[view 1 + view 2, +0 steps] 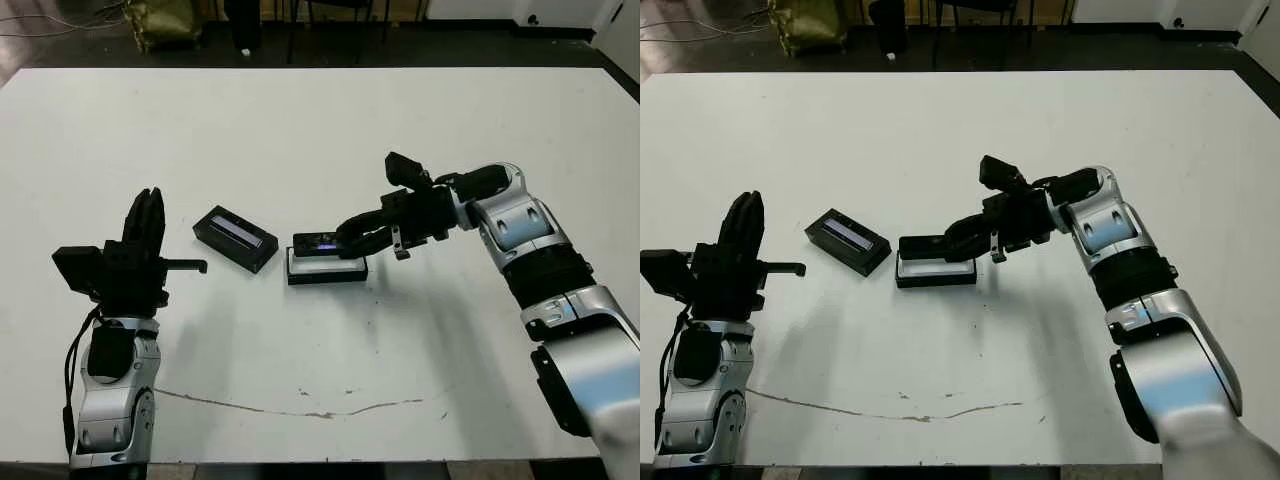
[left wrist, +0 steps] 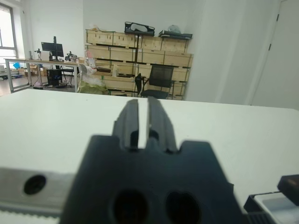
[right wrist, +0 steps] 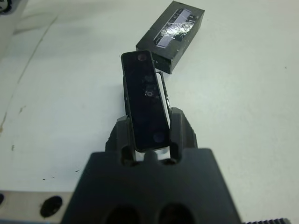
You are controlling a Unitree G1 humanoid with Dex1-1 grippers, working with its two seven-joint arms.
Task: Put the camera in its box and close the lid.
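My right gripper (image 1: 352, 238) is shut on the camera (image 3: 145, 100), a slim black bar with a small purple screen (image 1: 326, 246), and holds it just over the box (image 1: 327, 266). The box is a shallow black tray with white lining, at the table's middle. The lid (image 1: 236, 238), black with a glossy bluish window, lies just left of the box, angled. My left gripper (image 1: 147, 215) points forward, about level, at the table's left, well apart from both, with its fingers (image 2: 138, 122) close together and nothing between them.
The white table (image 1: 320, 130) stretches bare toward the back. A thin dark crack line (image 1: 300, 408) runs along the table near its front edge. Beyond the far edge are a dark floor, chair legs and an olive bag (image 1: 160, 18).
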